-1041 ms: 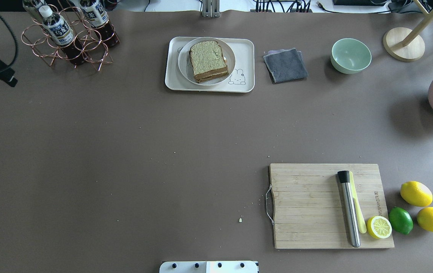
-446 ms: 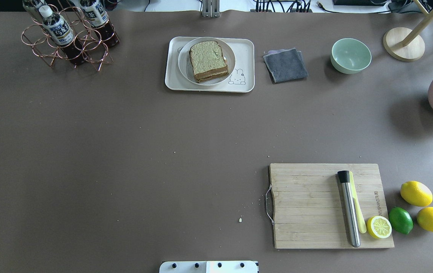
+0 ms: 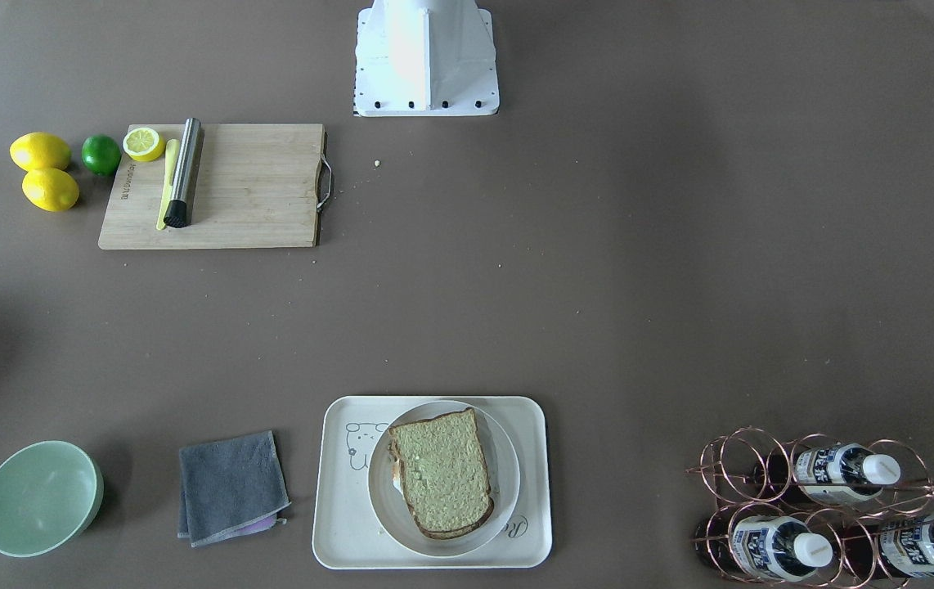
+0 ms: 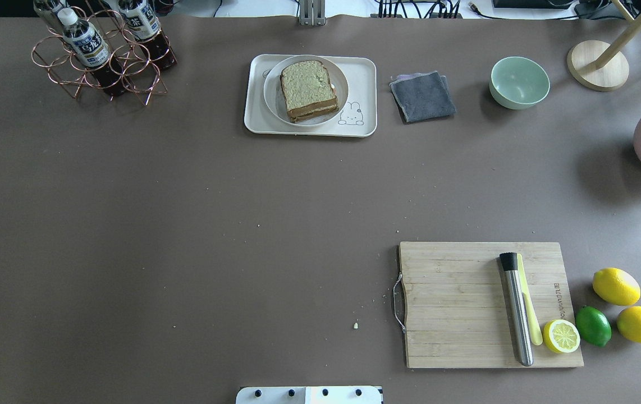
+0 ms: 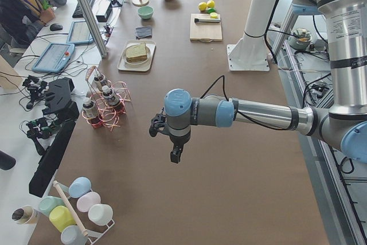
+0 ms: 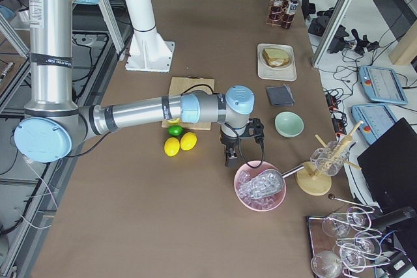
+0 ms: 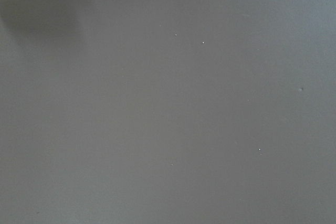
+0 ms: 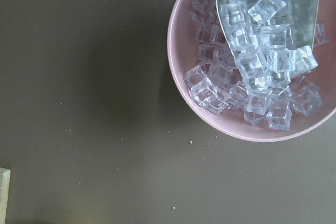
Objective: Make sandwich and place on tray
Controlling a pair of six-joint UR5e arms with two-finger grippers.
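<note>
Both arms are hanging out at opposite ends of the worktop, well apart from the food, probably parked so nothing's crowding the tray. The left hand (image 5: 176, 154) is pointing down over bare worktop, and the right hand (image 6: 230, 156) is hovering just beside the pink ice bowl (image 6: 260, 190). I can't tell from these side angles if either is open or closed. Near the base, the cutting board (image 4: 455, 303) is carrying only a metal tool (image 4: 517, 308), a yellow knife and a lemon half (image 4: 561, 335). At the far edge the sandwich (image 4: 309, 90) is sitting stacked on a round plate (image 4: 269, 92), which is resting inside the tray (image 4: 362, 73). I'm guessing the job's basically done.
</note>
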